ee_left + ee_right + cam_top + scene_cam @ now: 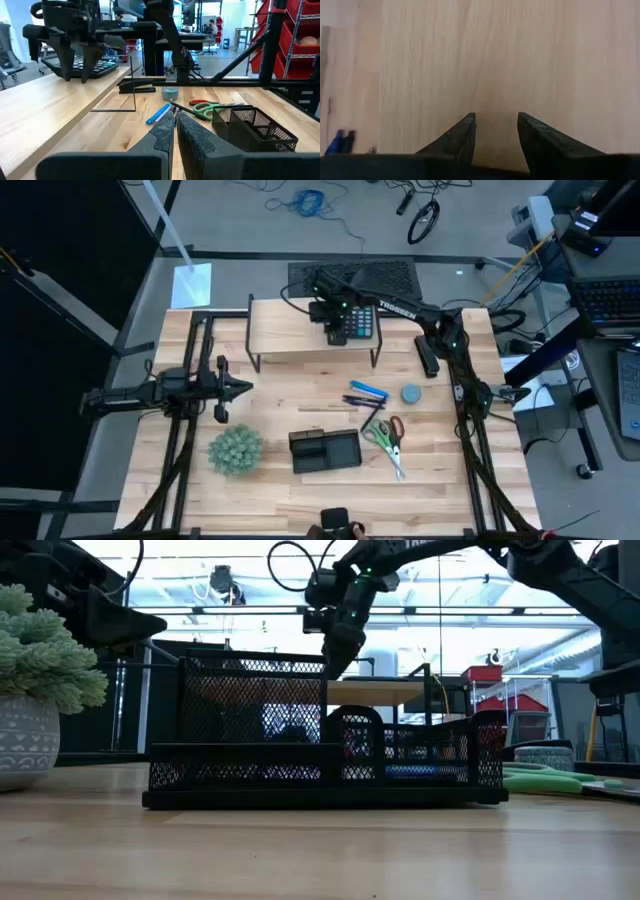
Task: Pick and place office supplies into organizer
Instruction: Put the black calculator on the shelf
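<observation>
Right gripper (327, 320) hovers over the riser (290, 330), just at 9 o'clock of the calculator (358, 323); fingers (460, 137) parted, holding nothing, bare wood below. Left gripper (243, 388) idles at the table's 9 o'clock side, fingers (195, 137) pressed together, empty. Organizer (325, 450) sits near the front edge, at 3 o'clock of the plant (236, 450). Pens (366, 393) lie at 1 o'clock of the organizer, scissors (386, 438) just at its 3 o'clock.
</observation>
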